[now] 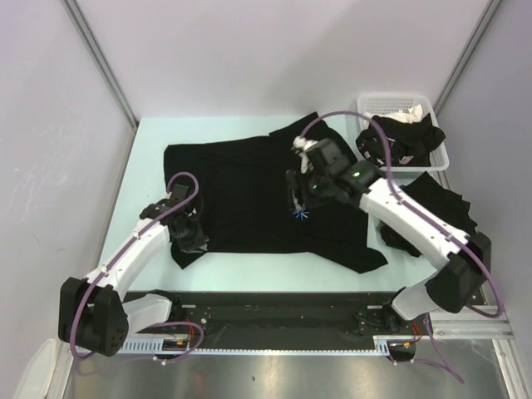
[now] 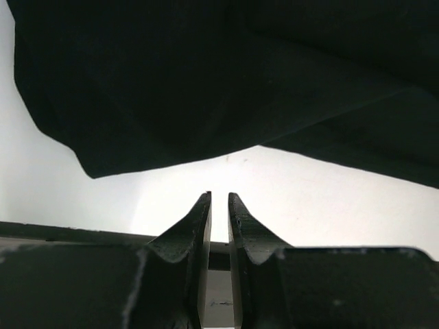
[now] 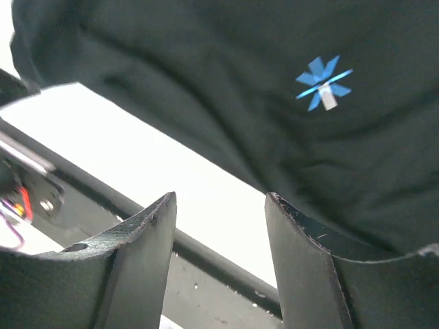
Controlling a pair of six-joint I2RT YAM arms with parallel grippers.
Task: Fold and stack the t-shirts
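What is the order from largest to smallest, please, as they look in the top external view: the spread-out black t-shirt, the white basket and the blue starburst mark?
1. spread-out black t-shirt
2. white basket
3. blue starburst mark

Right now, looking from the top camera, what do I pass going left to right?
Left hand → light-blue starburst mark on the spread black cloth t-shirt → white slotted plastic basket.

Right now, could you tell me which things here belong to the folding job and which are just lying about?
Belong to the job:
spread black t-shirt with blue starburst
second black t-shirt, lying at right
heaped black t-shirts, back right

Lying about:
white basket, merely holding that heap
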